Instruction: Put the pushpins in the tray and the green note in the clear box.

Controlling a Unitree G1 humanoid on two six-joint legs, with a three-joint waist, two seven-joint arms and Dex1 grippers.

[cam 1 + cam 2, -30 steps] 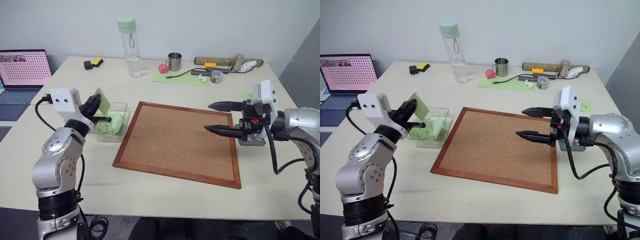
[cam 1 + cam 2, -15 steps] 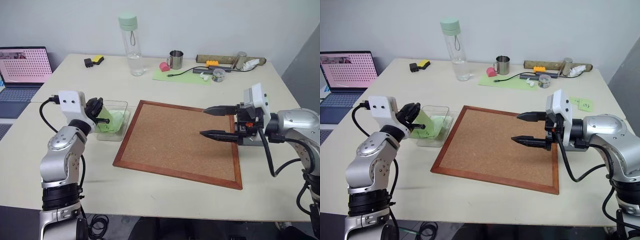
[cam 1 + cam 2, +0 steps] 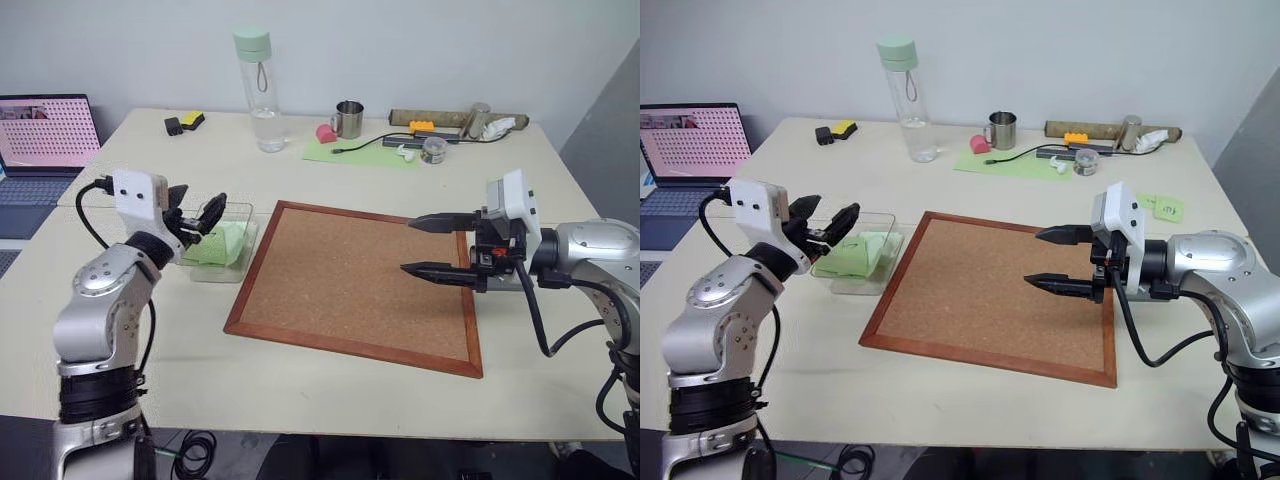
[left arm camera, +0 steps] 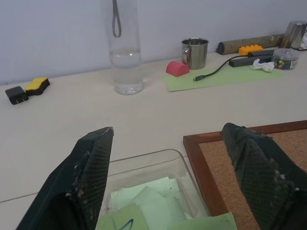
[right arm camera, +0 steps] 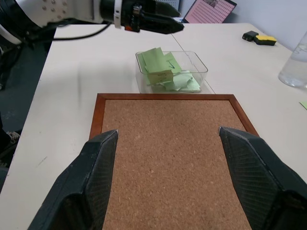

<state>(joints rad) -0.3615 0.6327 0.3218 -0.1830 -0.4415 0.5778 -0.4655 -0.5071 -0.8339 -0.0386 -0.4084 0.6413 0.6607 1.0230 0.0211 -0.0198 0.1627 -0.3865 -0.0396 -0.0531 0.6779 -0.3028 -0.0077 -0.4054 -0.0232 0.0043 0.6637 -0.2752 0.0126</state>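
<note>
The clear box (image 3: 243, 212) stands left of the corkboard with several green notes inside. A plain light green note (image 3: 222, 243) lies on top of that pile. My left gripper (image 3: 197, 208) hovers at the box's near left edge, open and holding nothing. My right gripper (image 3: 433, 246) is open and empty over the corkboard's right side, pointing left. The grey tray (image 3: 503, 284) is mostly hidden behind that hand. The pushpins are in the small jar at the back.
The wood-framed corkboard (image 3: 360, 285) fills the table's middle. Along the back stand a water bottle (image 3: 258, 90), a metal cup (image 3: 349, 120), a green mat (image 3: 360, 153) with a cable, and a small jar (image 3: 433, 150). A laptop (image 3: 40, 135) sits far left. A written green note (image 3: 1165, 207) lies at the right.
My left gripper held a green note over the box, then opened; the note now lies in the box. The right arm kept still.
</note>
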